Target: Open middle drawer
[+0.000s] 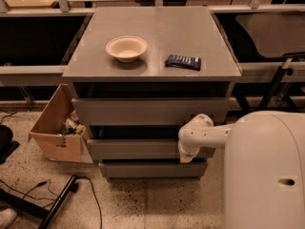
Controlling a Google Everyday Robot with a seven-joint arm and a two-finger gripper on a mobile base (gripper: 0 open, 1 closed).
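The middle drawer (pixel 133 149) is the second of three grey drawers in the cabinet and sits between the top drawer (pixel 147 111) and the lowest drawer (pixel 152 170). Its plain front has no handle, and a dark gap shows just above it. The gripper (pixel 185 157) is at the right part of this front. It points downward, with its tip near the lower edge of the front, just above the lowest drawer. Whether the gripper is spread or pressed together cannot be told, and it is also not clear if it touches the front or only stands just before it. The white arm (pixel 205 133) reaches to it from the robot's body (pixel 264 171) on the right. On the cabinet top (pixel 157 18) stand a pale bowl (pixel 126 48) and, beside it, a dark blue packet (pixel 183 61). An open cardboard box (pixel 57 144) with small things inside is on the floor, to the left of the cabinet.
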